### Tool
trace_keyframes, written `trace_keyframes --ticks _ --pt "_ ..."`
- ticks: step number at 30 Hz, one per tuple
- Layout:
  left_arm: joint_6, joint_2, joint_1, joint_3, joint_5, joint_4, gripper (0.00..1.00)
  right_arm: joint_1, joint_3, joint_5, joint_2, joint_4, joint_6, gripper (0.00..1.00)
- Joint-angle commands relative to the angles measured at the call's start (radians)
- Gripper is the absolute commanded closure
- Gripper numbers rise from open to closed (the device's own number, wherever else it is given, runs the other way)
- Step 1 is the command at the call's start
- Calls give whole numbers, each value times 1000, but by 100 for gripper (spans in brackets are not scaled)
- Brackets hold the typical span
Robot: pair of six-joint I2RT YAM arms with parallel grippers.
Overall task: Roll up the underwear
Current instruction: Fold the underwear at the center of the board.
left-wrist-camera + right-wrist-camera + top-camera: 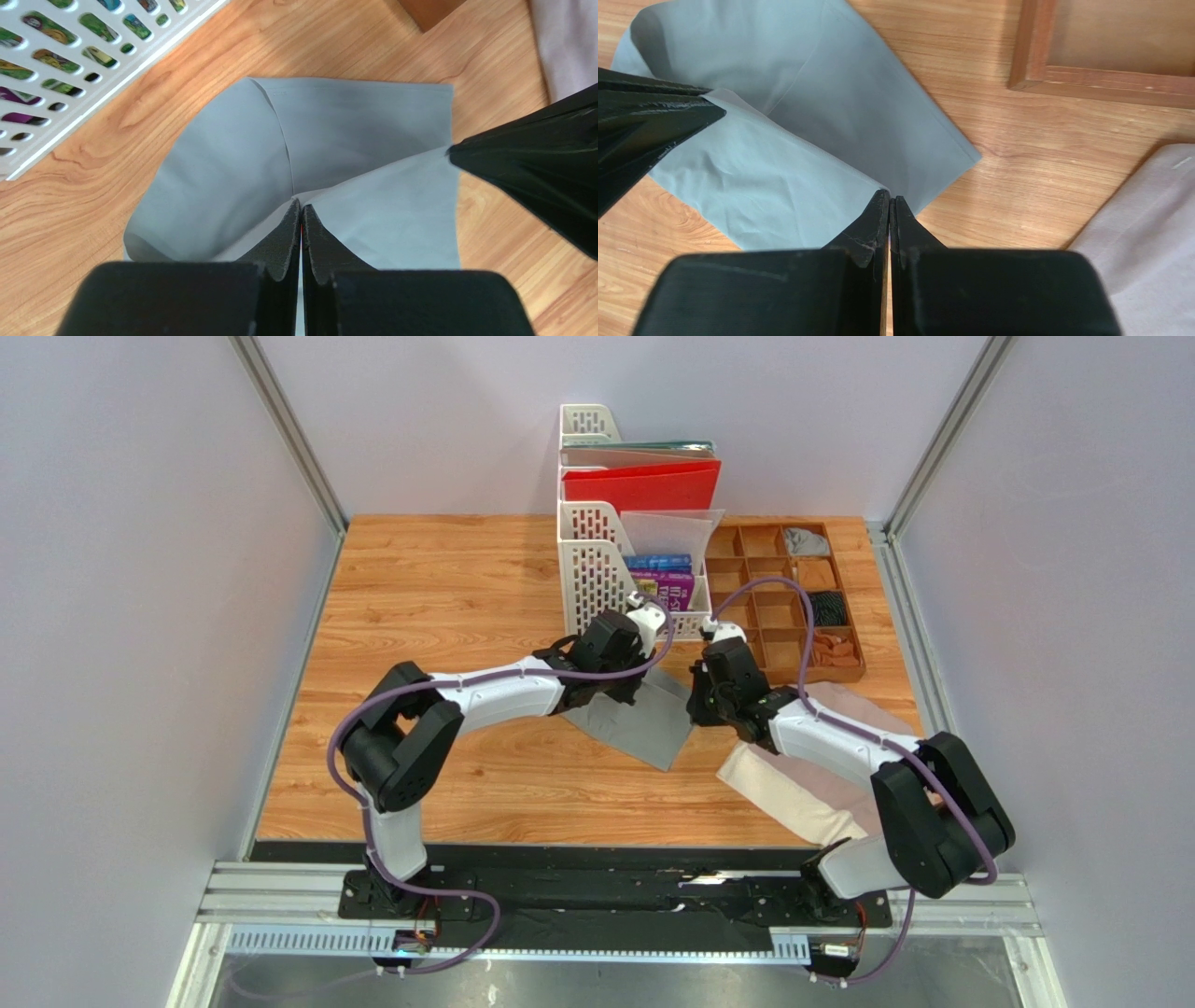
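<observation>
The grey underwear (634,725) lies on the wooden table at the centre, partly folded over itself. My left gripper (657,669) is shut on one corner of its lifted upper layer (365,140). My right gripper (693,703) is shut on the other corner of that layer (780,175), so the fold's edge stretches between the two. In the left wrist view the gripper (300,204) pinches the cloth at its tips; in the right wrist view the gripper (889,197) does the same. The pinkish-beige underwear (793,787) lies flat under my right arm and also shows in the right wrist view (1151,238).
White file racks (596,560) with books and folders stand just behind the grey cloth, close to my left gripper. A wooden compartment tray (821,665) with small items sits at the back right. Grey walls enclose the table on both sides.
</observation>
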Motion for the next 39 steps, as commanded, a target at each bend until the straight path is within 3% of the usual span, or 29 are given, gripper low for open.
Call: trace_keyframes --ticks 1,39 --pt "44 31 -8 56 -3 -35 100 -19 29 23 -17 -11 -22 100" --pt "93 199 -5 259 -46 -87 100 -88 84 50 100 7 -79 100"
